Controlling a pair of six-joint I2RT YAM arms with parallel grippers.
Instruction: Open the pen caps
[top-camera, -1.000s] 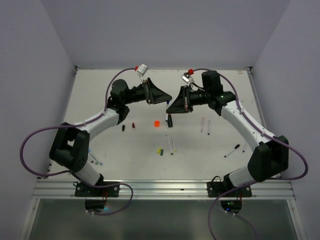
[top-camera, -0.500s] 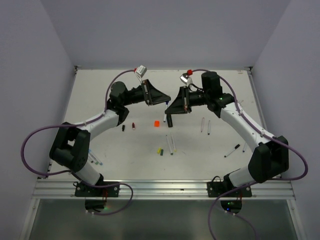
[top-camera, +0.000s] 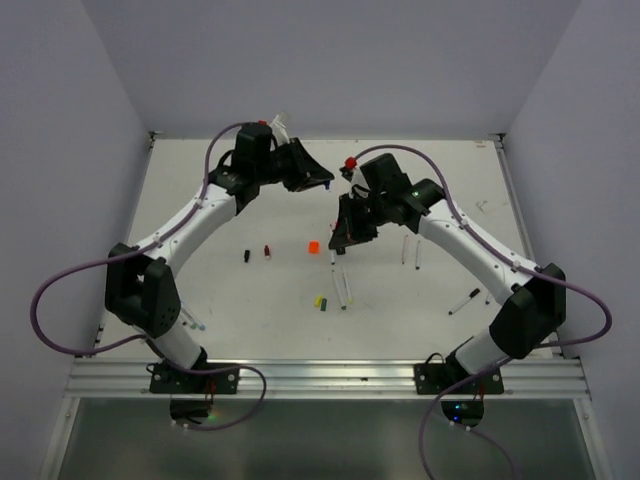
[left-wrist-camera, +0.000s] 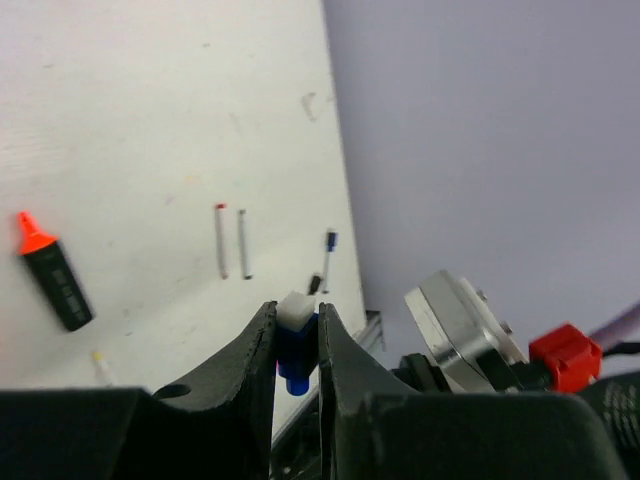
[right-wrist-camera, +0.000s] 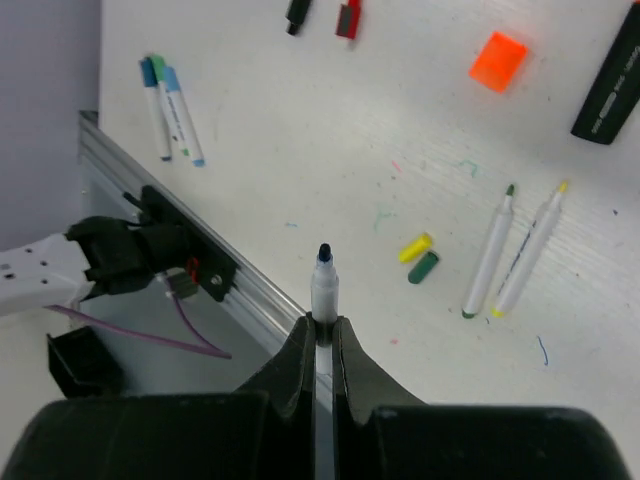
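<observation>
So your left gripper (left-wrist-camera: 297, 322) was clamped on the blue cap (left-wrist-camera: 293, 362), right gripper (right-wrist-camera: 322, 326) pinching the uncapped white pen (right-wrist-camera: 323, 285).

The blue cap (left-wrist-camera: 292, 352) is held apart from the bare-tipped white pen (right-wrist-camera: 323, 290).

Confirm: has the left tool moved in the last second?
Yes. The left tool has drawn back toward the table's far edge, farther from the orange cap.
</observation>
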